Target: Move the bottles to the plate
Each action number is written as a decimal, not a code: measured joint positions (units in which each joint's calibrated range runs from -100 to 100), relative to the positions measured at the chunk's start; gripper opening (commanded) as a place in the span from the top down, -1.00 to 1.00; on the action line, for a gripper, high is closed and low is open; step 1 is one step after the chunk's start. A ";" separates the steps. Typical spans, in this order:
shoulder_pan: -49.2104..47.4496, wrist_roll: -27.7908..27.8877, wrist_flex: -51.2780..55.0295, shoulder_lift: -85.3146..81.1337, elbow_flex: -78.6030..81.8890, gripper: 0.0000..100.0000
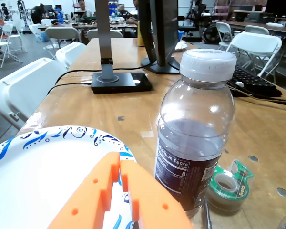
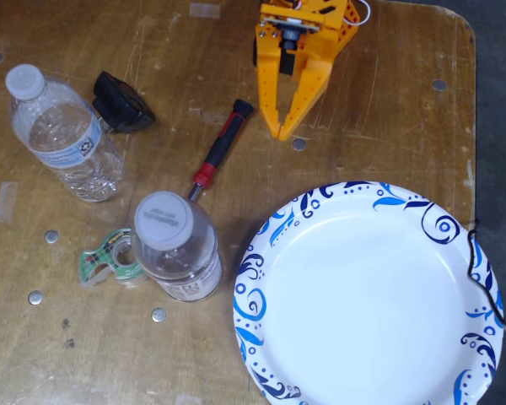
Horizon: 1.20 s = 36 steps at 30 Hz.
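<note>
**Two bottles off the plate, pincer empty**

Two clear bottles rest on the tabletop, neither on the plate. Going left to right in the fixed view: the far-left bottle, with the blue-printed label, lies on its side well apart from everything but a small black object just beside it. Next comes a green tape dispenser, touching or nearly touching the second bottle, which stands just left of the plate rim. A red-handled screwdriver lies between this bottle and the arm. Furthest right sits the wide plate, bare.

The orange pincer hangs above the tabletop near the top edge, fingers pressed together or nearly so, holding nothing. In the wrist view it points over the plate rim with the second bottle close on its right.

Both bottles look mostly empty, so likely light and easy to move. Their thin walls should give under pressure and may slip; the ribbed lower body would crush. Best hold is probably the labelled waist or the stiffer shoulder just under the white cap. The near bottle seems the easier first pick, though the dispenser crowds one side.
</note>
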 measured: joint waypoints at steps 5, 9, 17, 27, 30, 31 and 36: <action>7.93 -0.05 0.00 0.00 0.00 0.98; 6.20 -0.31 0.00 0.00 0.00 0.98; 5.74 -0.31 -0.09 0.00 0.00 0.98; 6.38 -0.31 -0.09 0.00 -0.09 0.98; 6.47 -0.31 -1.19 0.00 -0.36 0.98; 6.47 -0.16 -2.47 0.00 -0.36 0.98; 6.47 -0.10 -9.79 0.00 -0.09 0.96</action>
